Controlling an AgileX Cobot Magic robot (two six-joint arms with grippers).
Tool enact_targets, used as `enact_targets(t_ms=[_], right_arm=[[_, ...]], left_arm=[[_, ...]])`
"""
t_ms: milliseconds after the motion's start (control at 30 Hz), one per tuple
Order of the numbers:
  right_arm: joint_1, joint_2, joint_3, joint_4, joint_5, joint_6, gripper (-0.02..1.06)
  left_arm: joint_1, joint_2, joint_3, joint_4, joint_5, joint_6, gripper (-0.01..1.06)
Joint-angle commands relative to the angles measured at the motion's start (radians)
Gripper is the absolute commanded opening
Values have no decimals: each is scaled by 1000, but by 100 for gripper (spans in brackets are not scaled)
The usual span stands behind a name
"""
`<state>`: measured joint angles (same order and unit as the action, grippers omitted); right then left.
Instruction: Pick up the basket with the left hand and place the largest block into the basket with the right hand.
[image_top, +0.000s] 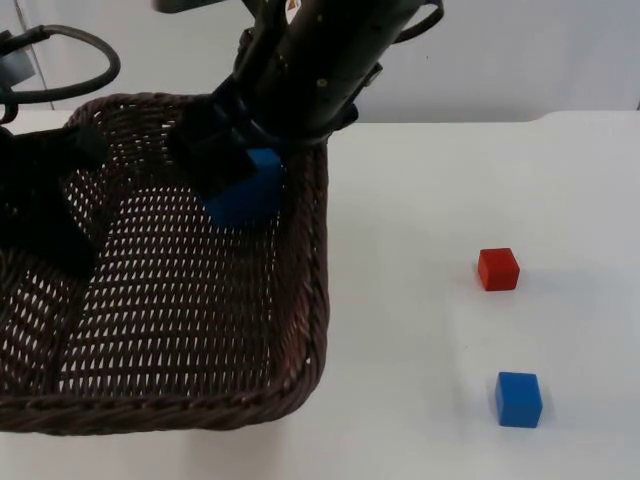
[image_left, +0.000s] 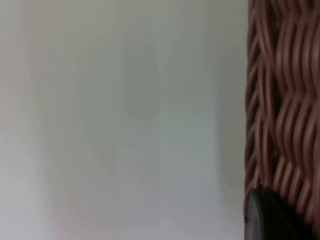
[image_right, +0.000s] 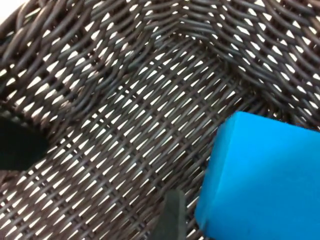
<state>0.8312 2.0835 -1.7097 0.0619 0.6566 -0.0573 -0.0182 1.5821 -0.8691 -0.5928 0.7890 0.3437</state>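
The wicker basket (image_top: 300, 330) is gripped by the left claw (image_top: 45, 215) while the large blue block (image_top: 245, 190), let go by the right claw (image_top: 225, 165), lies inside.

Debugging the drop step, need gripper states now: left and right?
Left gripper: at the basket's left wall, holding it; fingers can't be told.
Right gripper: over the basket, part open beside the large blue block.

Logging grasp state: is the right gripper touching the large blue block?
Not touching. In the top view, the right gripper is open beside the large blue block in the basket.
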Motion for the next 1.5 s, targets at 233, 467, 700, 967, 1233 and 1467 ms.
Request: enact_targets(t_ms=[233, 467, 700, 967, 1233, 1467], right_arm=[[-3, -76, -5, -100, 126, -6, 72], [-20, -196, -5, -131, 228, -8, 72], [-20, -335, 33, -115, 258, -14, 72], [-20, -496, 226, -62, 168, -10, 72], [-20, -637, 429, -52, 48, 35, 72], [-20, -705, 500, -52, 28, 42, 72]], left_arm=[[2, -16, -5, -22, -9, -1, 0], [2, -16, -5, -12, -9, -1, 0], [2, -16, -5, -8, -9, -1, 0], [2, -16, -5, -40, -9, -1, 0], [2, -16, -5, -49, -16, -1, 0], [2, -16, -5, -47, -15, 34, 0]])
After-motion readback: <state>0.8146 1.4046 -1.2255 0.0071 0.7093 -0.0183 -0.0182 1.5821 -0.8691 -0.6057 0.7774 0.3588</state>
